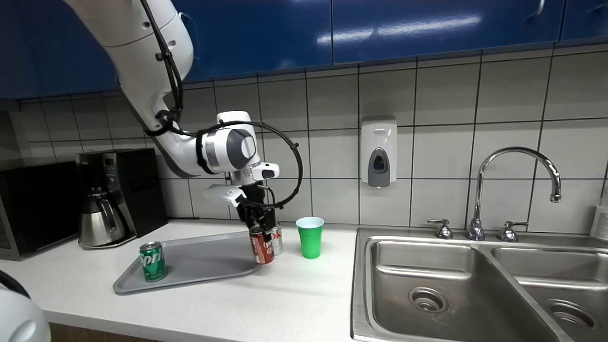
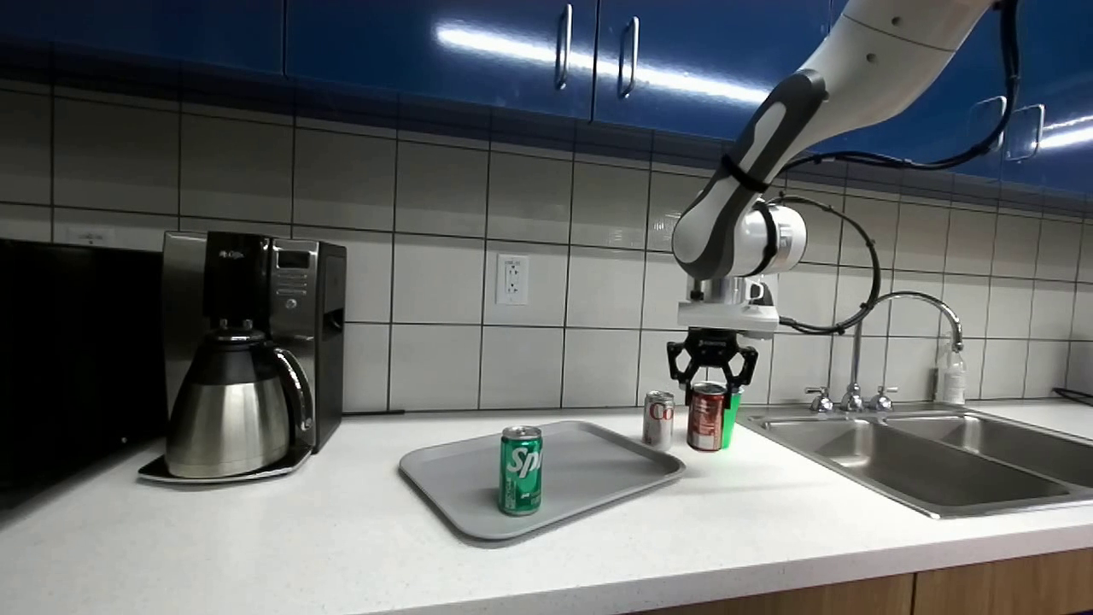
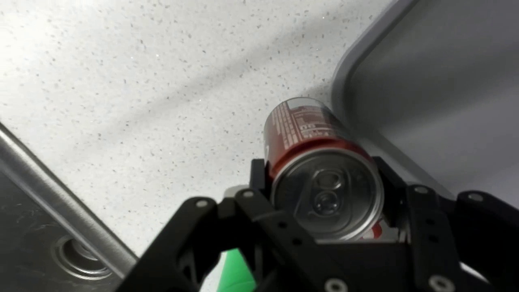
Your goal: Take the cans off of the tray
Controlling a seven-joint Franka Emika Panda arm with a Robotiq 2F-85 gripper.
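Note:
The flat grey tray (image 1: 204,259) lies on the counter, also in an exterior view (image 2: 589,474) and the wrist view (image 3: 438,81). The green can (image 1: 153,263) stands upright on its near part (image 2: 520,478). The silvery can (image 2: 657,423) stands on the counter past the tray's edge, partly hidden in an exterior view (image 1: 277,241) and the wrist view (image 3: 378,230). My gripper (image 2: 709,398) has its fingers against both sides of the dark red can (image 2: 705,427), just outside the tray's corner (image 3: 304,125). Whether its base touches the counter is hard to tell.
A bright green cup (image 1: 310,240) stands close beside the red can, partly behind it in an exterior view (image 2: 732,423). The steel sink (image 1: 358,280) lies beyond the cup. A coffee maker (image 2: 235,410) stands on the tray's other side. Blue cabinets (image 1: 266,38) hang above.

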